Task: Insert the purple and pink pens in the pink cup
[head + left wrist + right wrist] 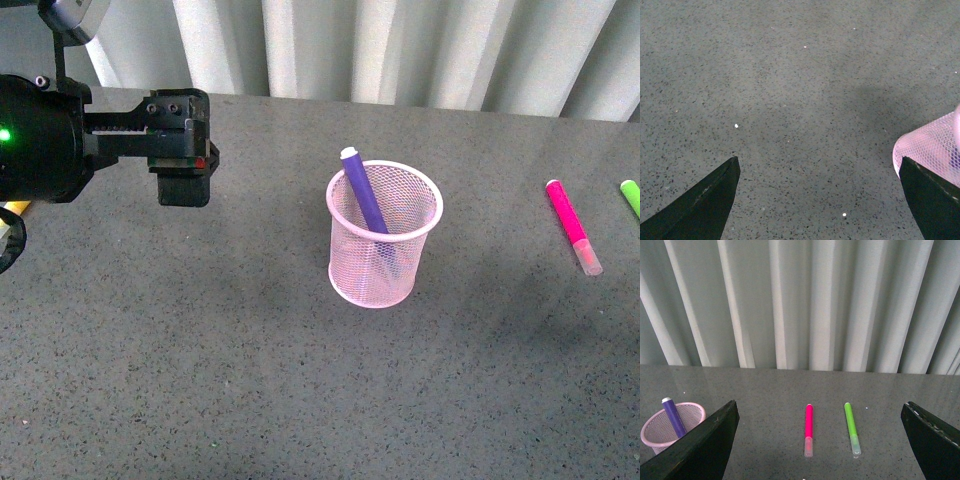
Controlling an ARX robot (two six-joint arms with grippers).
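The purple pen (365,200) leans in the pink cup (385,290). The pink pen (572,225) lies on the bench (200,350) to its right. The left pincer (818,165) and right pincer (821,403) are spread, empty. Grab the pink pen by its middle

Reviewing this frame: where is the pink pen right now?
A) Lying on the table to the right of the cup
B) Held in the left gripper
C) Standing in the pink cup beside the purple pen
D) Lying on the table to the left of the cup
A: the pink pen lies flat on the table, apart from the pink cup, which holds only the purple pen.
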